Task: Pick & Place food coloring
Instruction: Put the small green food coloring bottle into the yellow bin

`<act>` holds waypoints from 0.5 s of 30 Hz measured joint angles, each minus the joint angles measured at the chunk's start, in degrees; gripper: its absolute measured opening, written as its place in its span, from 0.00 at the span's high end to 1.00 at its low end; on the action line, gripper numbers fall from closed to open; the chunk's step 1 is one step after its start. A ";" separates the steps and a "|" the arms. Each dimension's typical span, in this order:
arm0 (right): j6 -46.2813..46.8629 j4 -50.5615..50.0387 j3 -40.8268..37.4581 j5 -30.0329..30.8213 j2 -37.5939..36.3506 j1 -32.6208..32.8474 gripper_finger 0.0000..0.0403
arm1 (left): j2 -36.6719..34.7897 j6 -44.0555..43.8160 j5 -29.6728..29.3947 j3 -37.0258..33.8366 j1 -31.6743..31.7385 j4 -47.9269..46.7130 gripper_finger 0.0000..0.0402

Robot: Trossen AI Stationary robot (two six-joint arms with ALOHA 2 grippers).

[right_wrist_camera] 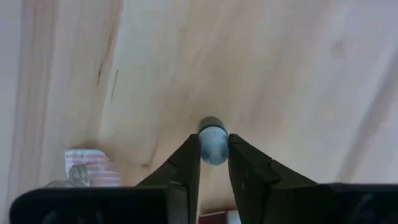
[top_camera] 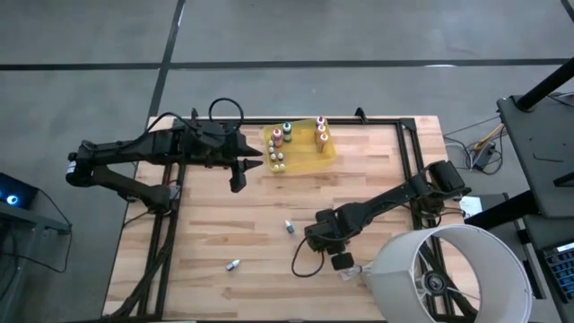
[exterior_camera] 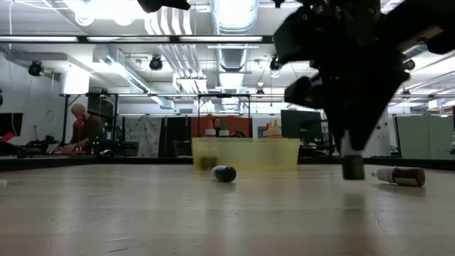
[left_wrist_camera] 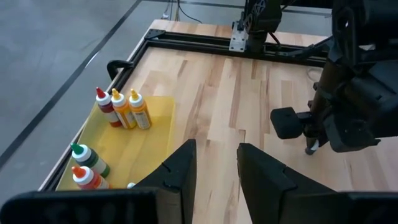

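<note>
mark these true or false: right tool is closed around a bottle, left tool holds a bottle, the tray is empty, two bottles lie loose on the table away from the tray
1. The right tool has its fingers closed around a small bottle. True.
2. The left tool holds a bottle. False: nothing sits between its fingers; it hovers beside the tray.
3. The tray is empty. False: several bottles stand in it, such as the capped trio.
4. Two bottles lie loose on the table away from the tray. True: one near the middle, one nearer the front edge.
</note>
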 joint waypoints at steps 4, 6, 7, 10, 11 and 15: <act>0.00 -2.47 3.48 2.14 -0.06 -1.03 0.86 | 0.00 -0.23 0.00 0.00 0.06 0.00 0.78; 0.00 -3.36 5.26 2.30 -0.07 -2.20 0.86 | 0.00 -0.23 0.00 0.00 0.14 0.00 0.78; 0.00 -3.79 6.08 2.31 -0.07 -2.92 0.86 | 0.00 -0.23 0.00 0.00 0.20 -0.02 0.78; 0.00 -5.38 8.63 2.31 -0.07 -5.49 0.86 | 0.00 -0.23 0.01 0.00 0.28 -0.01 0.78; 0.00 -6.00 9.44 2.31 -0.07 -6.52 0.86 | 0.00 -0.23 0.01 0.00 0.28 -0.02 0.78; 0.00 -7.42 12.44 2.38 -0.07 -10.87 0.86 | -0.02 -0.20 0.02 0.00 0.35 0.00 0.78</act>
